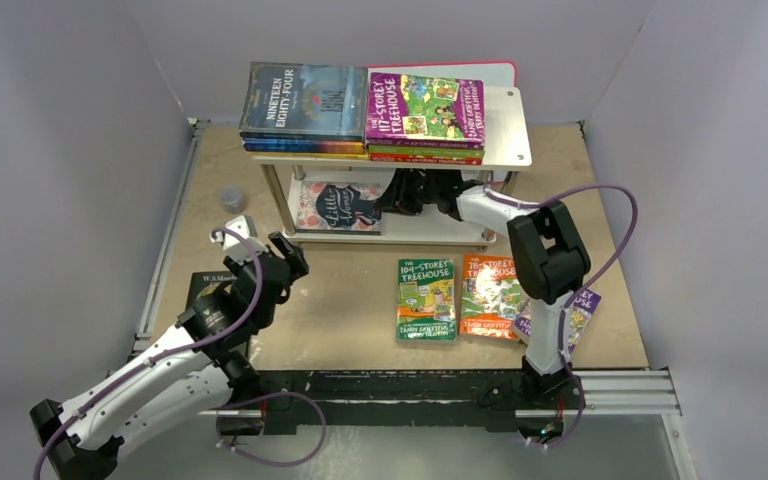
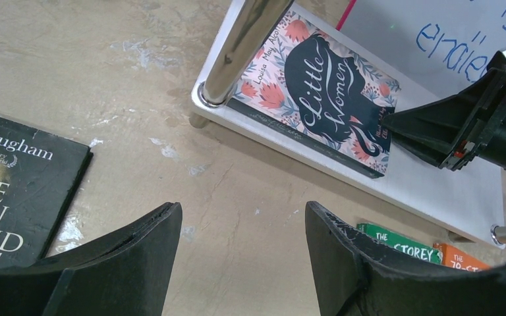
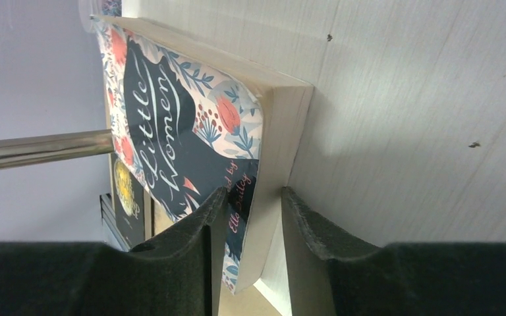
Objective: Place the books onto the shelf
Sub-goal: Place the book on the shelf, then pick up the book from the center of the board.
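The left fingers [image 2: 132,263] gape empty over the scuffed tan worktop [image 2: 171,79] beside a matte black paperback [image 2: 13,191], which, like the glossy green [image 1: 426,298], orange [image 1: 490,295] and purple [image 1: 588,300] books, is not yet shelved. Farther in, the right fingers [image 3: 184,263] pinch floral Little Women [image 3: 165,131] by its pale page edge on the smooth lower board of the shelf [image 1: 508,130]. The Nineteen Eighty-Four stack [image 1: 303,100] and the Treehouse stack [image 1: 425,105] lie flat on top, so I judge the job past halfway.

Scuffed tan tabletop [image 1: 350,300], with a metal rail [image 1: 620,385] along its near edge. A small grey cup [image 1: 230,197] (or cap, hard to tell) sits toward the left. Pink-edged white board [image 1: 501,68] at the back, blue handwriting on it.
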### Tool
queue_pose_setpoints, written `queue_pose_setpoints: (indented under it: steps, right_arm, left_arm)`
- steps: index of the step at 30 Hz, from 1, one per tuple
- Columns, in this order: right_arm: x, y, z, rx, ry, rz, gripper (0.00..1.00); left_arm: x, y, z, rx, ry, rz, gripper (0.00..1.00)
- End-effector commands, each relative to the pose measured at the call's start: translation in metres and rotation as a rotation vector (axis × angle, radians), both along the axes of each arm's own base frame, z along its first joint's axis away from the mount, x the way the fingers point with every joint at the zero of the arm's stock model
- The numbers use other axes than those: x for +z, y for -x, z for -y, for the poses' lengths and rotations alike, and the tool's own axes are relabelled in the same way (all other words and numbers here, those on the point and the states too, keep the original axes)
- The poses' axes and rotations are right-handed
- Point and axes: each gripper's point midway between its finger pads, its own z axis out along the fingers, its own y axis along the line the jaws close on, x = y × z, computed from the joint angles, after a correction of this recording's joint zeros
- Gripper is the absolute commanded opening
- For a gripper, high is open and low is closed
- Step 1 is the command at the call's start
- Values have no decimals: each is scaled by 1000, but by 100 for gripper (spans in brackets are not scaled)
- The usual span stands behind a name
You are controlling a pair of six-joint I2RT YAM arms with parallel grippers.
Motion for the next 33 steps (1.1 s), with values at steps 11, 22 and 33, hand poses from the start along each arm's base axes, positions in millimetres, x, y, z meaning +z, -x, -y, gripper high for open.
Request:
queue_pose_setpoints:
  steps: [11,22,33]
  right_arm:
    - [19,66,23,-65,-18,60,49]
    - [0,151,26,-11,70,150,52]
    - [-34,194,159,-376,416,103,62]
  left_arm:
    - [-18,0,19,-43,127,2,67]
    - [-46,2,52,-169,211,-37,70]
    - [-66,7,86,-330,270,-45,72]
